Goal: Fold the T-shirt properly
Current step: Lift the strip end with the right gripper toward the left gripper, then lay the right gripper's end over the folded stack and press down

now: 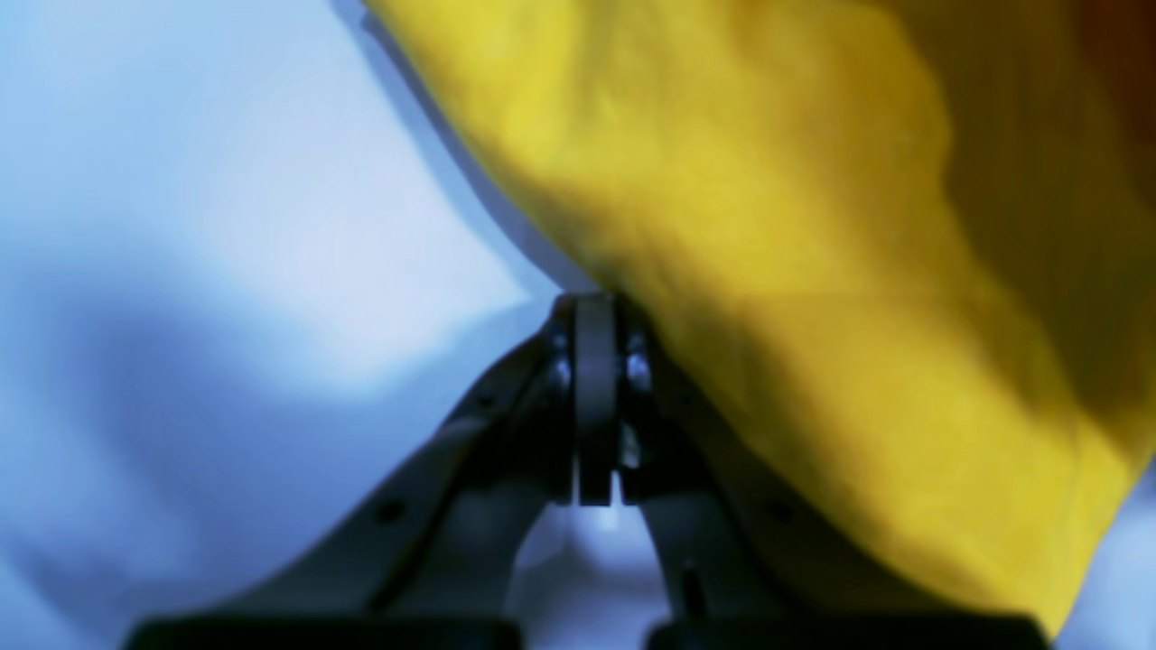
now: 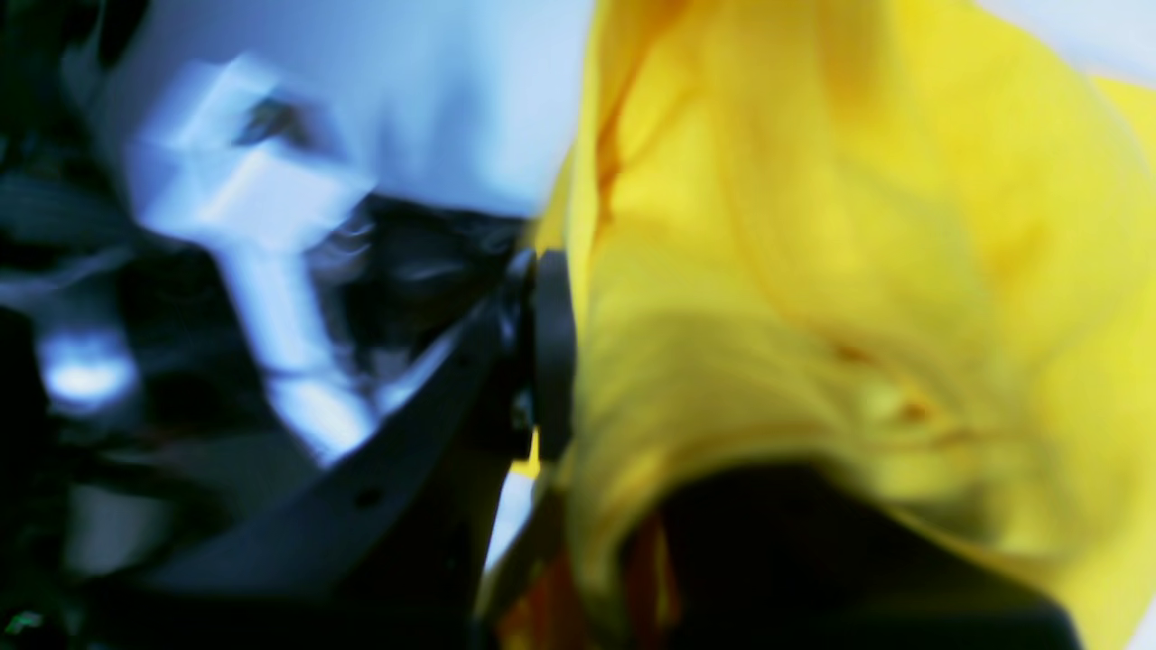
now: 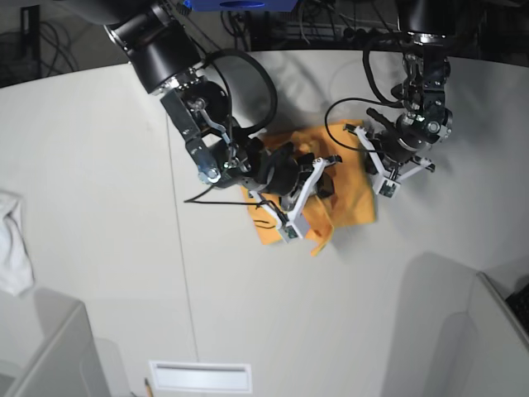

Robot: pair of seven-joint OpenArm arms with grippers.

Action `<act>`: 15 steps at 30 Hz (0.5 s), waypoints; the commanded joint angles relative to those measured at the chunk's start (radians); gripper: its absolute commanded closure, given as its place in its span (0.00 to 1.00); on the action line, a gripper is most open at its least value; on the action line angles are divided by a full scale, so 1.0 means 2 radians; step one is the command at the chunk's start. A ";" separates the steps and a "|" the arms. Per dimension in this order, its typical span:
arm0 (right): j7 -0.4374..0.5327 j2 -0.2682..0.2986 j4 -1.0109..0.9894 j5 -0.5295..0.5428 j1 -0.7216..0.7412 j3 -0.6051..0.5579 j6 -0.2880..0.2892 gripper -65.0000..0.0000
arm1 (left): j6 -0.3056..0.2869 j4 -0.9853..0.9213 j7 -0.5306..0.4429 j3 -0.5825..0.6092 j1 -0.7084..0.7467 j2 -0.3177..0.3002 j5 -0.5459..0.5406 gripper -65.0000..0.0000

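Observation:
The yellow-orange T-shirt (image 3: 351,197) lies bunched on the white table (image 3: 99,165), between the two arms. In the base view my left gripper (image 3: 359,132) is at the shirt's upper right corner. My right gripper (image 3: 324,175) reaches into the shirt's middle from the left. In the left wrist view the left gripper (image 1: 596,302) is shut, and the T-shirt (image 1: 768,226) lies behind its tips and the right finger. In the right wrist view the right gripper (image 2: 564,352) is shut on a fold of the T-shirt (image 2: 813,271), which hides one finger. Both wrist views are blurred.
A small white cloth (image 3: 12,244) lies at the table's left edge. Grey partitions (image 3: 41,347) stand at the two near corners. Black cables (image 3: 248,74) loop beside the arms at the back. A white strip (image 3: 198,376) lies by the front edge.

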 commanded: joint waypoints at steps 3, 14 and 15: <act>0.035 -0.004 -0.025 0.011 0.015 -0.004 0.004 1.00 | -0.002 0.028 0.000 -0.002 0.015 -0.005 -0.002 1.00; 0.006 -0.031 -0.038 0.007 0.024 -0.015 0.003 0.40 | -0.003 0.098 0.000 -0.117 0.087 -0.026 -0.007 1.00; 0.006 -0.029 -0.036 0.007 0.026 -0.021 -0.004 0.41 | -0.003 0.101 0.000 -0.139 0.089 -0.026 -0.010 1.00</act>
